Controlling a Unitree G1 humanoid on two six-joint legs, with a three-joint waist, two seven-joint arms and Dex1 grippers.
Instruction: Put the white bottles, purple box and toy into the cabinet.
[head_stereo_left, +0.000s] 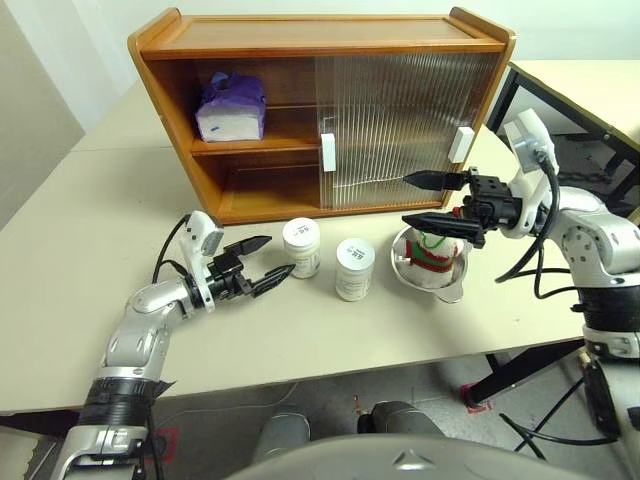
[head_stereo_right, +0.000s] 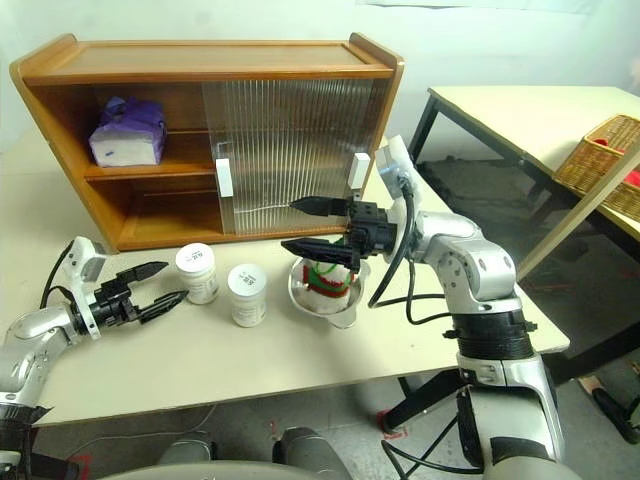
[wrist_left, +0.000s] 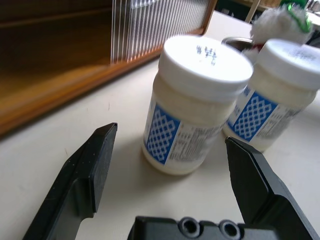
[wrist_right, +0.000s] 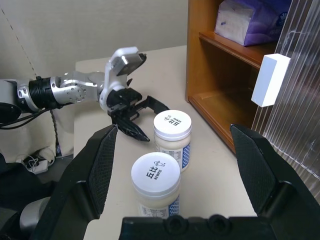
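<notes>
Both arms were jointed silver-grey metal shells with black cuffs and looping black cables, each carrying a white boxy wrist camera housing and ending in a black two-fingered left hand (head_stereo_left: 260, 265) and right hand (head_stereo_left: 425, 200) with flat tapered fingers.

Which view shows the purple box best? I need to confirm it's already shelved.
The left eye view: the purple box sits fully visible on the cabinet's upper shelf, behind the open side. The right eye view shows the same, further off to the side; the right wrist view catches part of it.
</notes>
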